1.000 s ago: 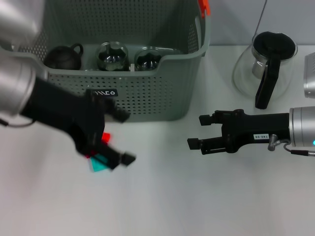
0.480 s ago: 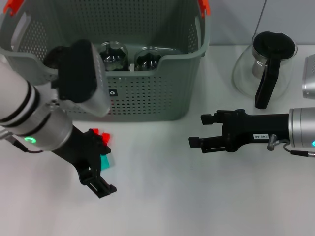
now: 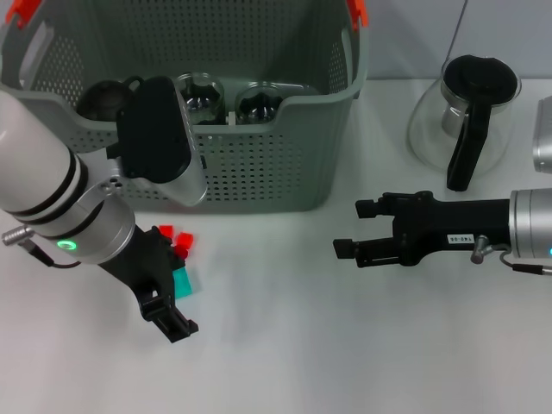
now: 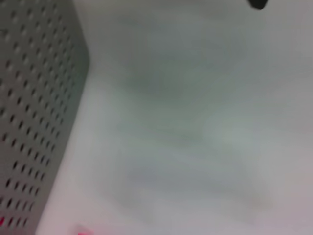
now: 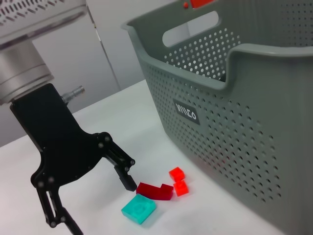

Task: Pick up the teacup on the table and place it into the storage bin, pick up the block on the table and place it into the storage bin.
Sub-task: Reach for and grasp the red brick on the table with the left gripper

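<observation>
Several blocks lie on the white table in front of the storage bin (image 3: 259,172): a teal block (image 3: 186,280) and small red blocks (image 3: 178,241). In the right wrist view I see the teal block (image 5: 139,208), a dark red block (image 5: 154,191) and two small red ones (image 5: 176,173). My left gripper (image 3: 175,286) is open and low over these blocks; one fingertip (image 5: 130,184) is beside the dark red block. Two glass teacups (image 3: 198,95) stand inside the bin. My right gripper (image 3: 348,229) is open and empty, off to the right above the table.
A dark teapot (image 3: 108,97) is in the bin beside the cups. A glass carafe with a black handle (image 3: 470,112) stands at the back right. The left wrist view shows mostly the bin wall (image 4: 34,122) and blurred table.
My left arm has swung round and brought its gripper down onto the blocks, nearer the table's front. The right arm has hardly moved.
</observation>
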You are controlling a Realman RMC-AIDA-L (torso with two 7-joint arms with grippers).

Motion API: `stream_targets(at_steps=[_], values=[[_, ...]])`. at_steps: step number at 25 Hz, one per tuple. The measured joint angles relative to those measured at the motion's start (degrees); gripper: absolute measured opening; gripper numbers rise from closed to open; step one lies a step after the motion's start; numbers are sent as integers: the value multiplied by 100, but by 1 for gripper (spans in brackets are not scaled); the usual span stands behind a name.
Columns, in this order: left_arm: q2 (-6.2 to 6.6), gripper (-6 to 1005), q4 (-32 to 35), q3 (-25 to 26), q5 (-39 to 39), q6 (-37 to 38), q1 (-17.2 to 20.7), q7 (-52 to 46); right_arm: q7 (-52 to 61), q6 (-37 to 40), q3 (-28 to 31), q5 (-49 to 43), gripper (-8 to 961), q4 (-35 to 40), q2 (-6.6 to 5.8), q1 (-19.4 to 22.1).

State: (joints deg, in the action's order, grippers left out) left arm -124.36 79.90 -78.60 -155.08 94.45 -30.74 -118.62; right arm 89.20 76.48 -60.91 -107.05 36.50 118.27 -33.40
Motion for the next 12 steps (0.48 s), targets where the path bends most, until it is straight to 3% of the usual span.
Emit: stream_targets(at_steps=[6,12], values=[[0,962,5,-93,-90,-17,1,8,0,-2,9,0,915,7,-19,-33],[0,962,34,-235,-358,-152,4,1065,32,0,9,15,914,7,-20,-55]])
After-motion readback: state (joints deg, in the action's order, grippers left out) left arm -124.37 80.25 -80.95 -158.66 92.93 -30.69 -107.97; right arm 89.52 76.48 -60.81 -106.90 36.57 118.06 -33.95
